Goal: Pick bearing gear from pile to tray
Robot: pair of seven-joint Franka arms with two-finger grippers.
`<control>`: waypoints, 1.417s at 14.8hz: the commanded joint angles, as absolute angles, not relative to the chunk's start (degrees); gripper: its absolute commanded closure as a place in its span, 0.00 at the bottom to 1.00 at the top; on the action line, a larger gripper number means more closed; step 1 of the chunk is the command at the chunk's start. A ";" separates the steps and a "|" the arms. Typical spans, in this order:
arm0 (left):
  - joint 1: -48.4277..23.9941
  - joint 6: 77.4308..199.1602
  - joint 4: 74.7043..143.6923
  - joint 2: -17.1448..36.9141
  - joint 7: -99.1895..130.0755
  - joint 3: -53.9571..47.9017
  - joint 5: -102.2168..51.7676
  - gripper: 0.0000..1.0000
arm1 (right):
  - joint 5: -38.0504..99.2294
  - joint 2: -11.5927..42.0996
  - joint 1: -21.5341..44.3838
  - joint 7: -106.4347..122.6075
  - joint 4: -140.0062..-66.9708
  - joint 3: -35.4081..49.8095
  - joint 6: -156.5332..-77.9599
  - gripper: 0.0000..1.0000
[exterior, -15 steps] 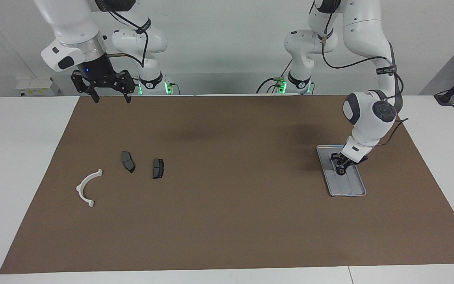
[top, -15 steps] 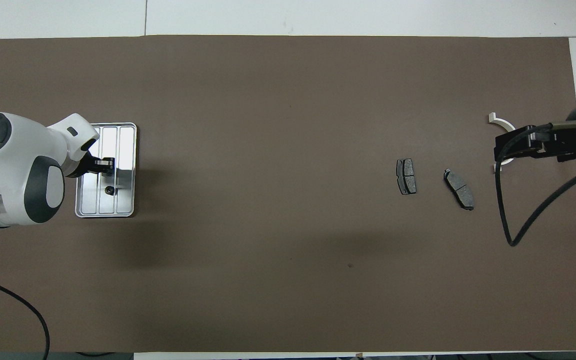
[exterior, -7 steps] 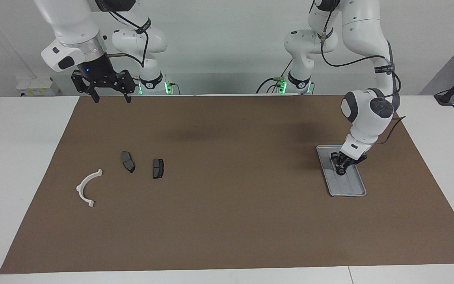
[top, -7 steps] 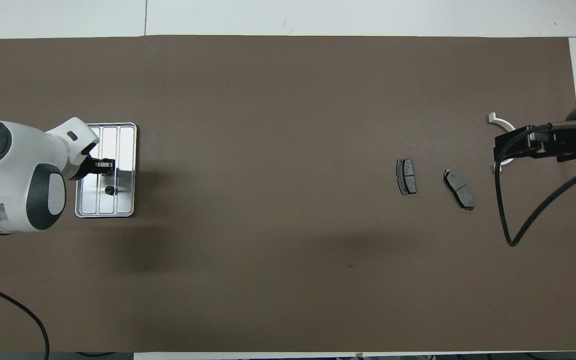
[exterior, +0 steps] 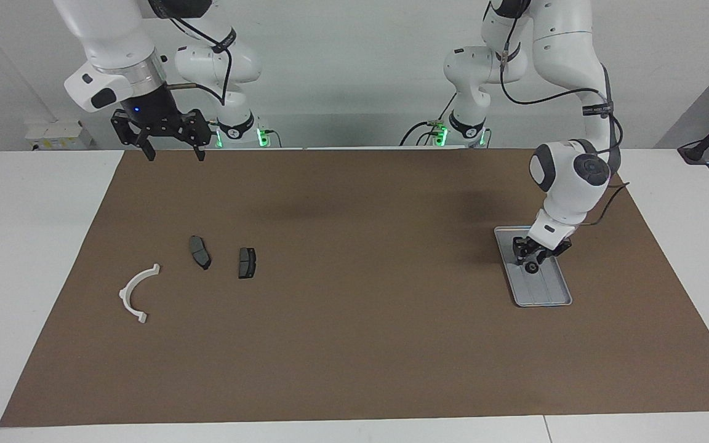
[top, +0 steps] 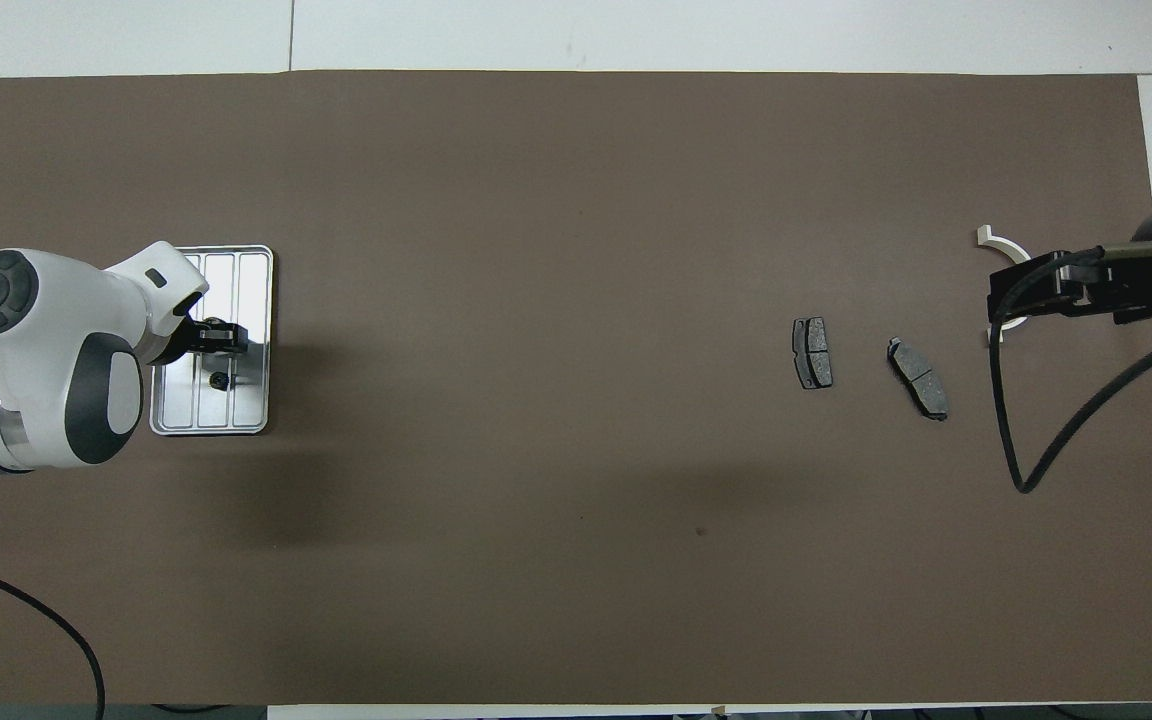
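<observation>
Looking at the tray at the left arm's end of the table, we see the bearing gear lying in it, so the drop looks done. Left tool hovers over it; its fingers are partly open; we can't tell if they're still opening. Right tool, spread wide and empty, waits above the brake pads. Left tool's retreat remains.

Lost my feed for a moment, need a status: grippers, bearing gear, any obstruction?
Left gripper low over the shallow silver metal tray. Small black round bearing gear lies in tray. Right gripper open, waiting high. Nothing in the way.
</observation>
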State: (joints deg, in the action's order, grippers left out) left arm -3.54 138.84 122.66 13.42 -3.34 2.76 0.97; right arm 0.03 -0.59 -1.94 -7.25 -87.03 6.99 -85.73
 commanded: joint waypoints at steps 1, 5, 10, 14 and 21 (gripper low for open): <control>-3.69 140.27 122.61 13.27 -3.60 2.90 0.26 0.18 | 1.58 -1.06 -2.20 -6.50 -87.89 6.86 -87.18 0.00; -2.99 132.23 113.59 13.01 -3.52 2.99 0.26 0.14 | 1.67 -1.06 -2.20 -6.59 -87.98 7.03 -88.07 0.00; -2.72 117.88 99.77 10.82 -0.37 3.16 -1.49 0.04 | 1.67 -1.14 -2.20 -6.59 -87.89 7.12 -88.07 0.00; -3.25 111.65 99.75 3.63 9.65 2.90 -1.32 0.00 | 1.67 -1.14 -2.20 -6.59 -87.98 7.12 -88.15 0.00; -1.93 102.34 97.84 1.14 7.74 3.08 -1.06 0.00 | 1.67 -1.14 -2.28 -6.50 -87.98 7.12 -88.07 0.00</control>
State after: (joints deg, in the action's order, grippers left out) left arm -2.98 107.34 98.79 1.44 8.61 3.52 -0.53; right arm 0.07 -0.59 -1.89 -7.25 -87.03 7.09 -86.77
